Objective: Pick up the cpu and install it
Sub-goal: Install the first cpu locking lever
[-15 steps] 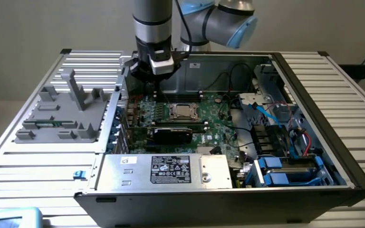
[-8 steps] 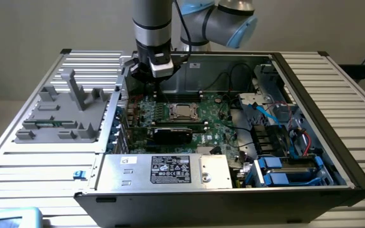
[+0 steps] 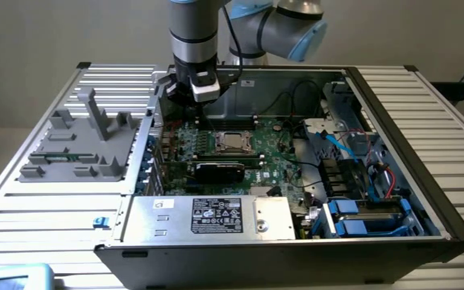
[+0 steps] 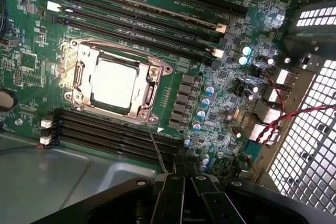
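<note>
here, square cpu [image 4: 114,83], pale shiny silver top, seated flat in metal socket frame [image 4: 80,75], jaws clenched

Soft, even overhead light fills the exterior view. The white slatted metal table [image 3: 458,151] is bright on the exterior view's right and nearly washed out at the lower left. The open black computer case [image 3: 280,260] is dimmer inside, with mild shadow along its walls. In the wrist view the shiny silver-grey square cpu [image 4: 114,83] throws back pale glare. A warm hot spot sits on the metal socket frame [image 4: 71,69] beside it. The perforated metal grille [image 4: 310,150] blows out to white, and the black gripper [image 4: 185,178] lies in deep shadow.
</note>
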